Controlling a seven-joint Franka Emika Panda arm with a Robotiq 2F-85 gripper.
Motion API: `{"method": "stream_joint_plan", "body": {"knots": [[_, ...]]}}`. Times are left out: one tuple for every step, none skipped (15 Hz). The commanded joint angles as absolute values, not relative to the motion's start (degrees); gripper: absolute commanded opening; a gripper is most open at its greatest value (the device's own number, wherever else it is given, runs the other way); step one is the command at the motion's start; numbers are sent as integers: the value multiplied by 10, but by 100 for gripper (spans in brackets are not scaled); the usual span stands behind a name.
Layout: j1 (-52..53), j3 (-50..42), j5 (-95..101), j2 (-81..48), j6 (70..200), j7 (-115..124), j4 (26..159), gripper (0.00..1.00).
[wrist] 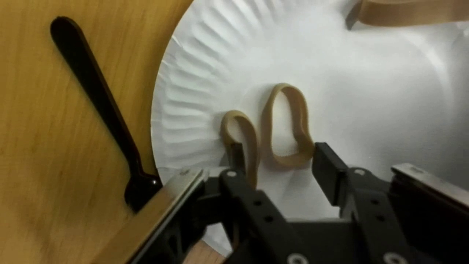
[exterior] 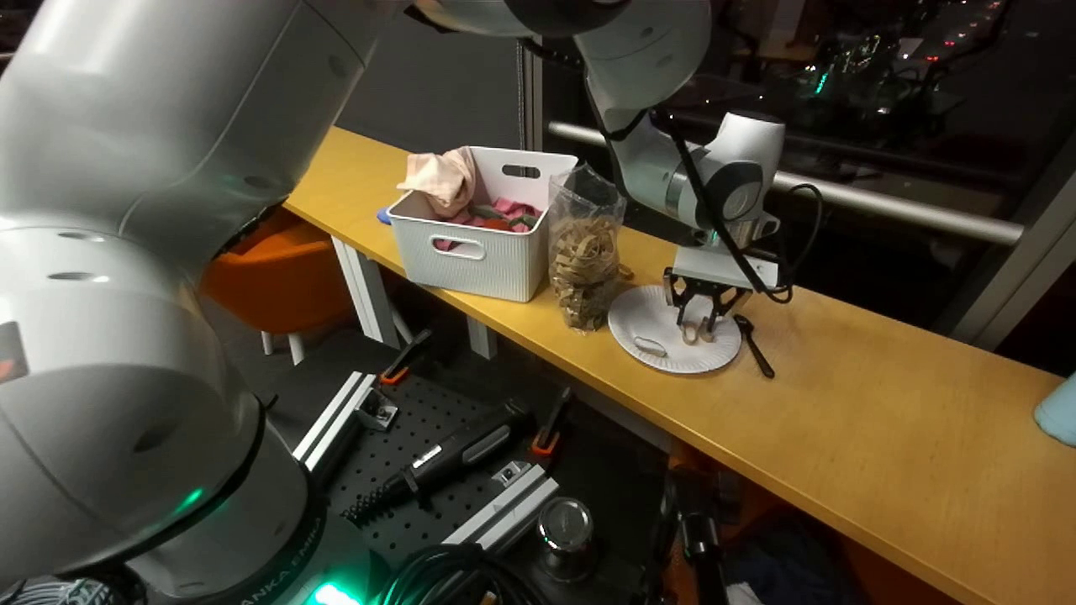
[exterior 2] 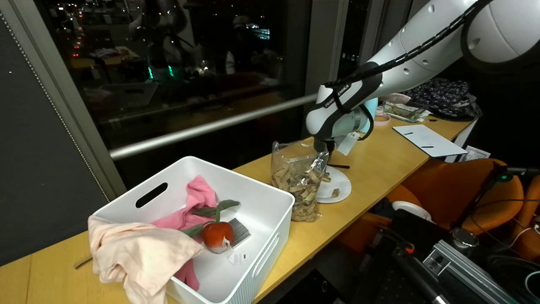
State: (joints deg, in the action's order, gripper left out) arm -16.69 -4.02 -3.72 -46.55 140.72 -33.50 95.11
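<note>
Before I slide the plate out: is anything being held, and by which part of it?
Nothing looks held: the jaws stand apart, and the nearest rubber bands show open loops; contact is unclear.

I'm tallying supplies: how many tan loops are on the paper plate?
3. In the wrist view, one loop shows between the fingers of the gripper, another beside it, partly behind a fingertip, a third at top right. The gripper covers part of the plate; more could hide.

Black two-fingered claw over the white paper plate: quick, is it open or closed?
Black two-fingered gripper: open; no clear grip on the nearby tan rubber loops.
</note>
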Motion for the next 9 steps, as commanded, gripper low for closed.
{"method": "stream_joint_plan", "body": {"knots": [[-179,-29,-19,-456,1400,-321,960,20],[-179,-29,-19,-456,1401,-320,960,13],[-179,-28,-19,-455,1401,-320,961,5],[-179,-28,-19,-453,1402,-319,963,1],[-179,-28,-20,-450,1403,-319,966,0],[-179,-28,-21,-443,1408,-318,973,0],[-178,-28,-21,-435,1412,-316,981,0],[-179,-28,-22,-425,1418,-316,992,1],[-178,-29,-22,-413,1424,-314,1005,1]]}}
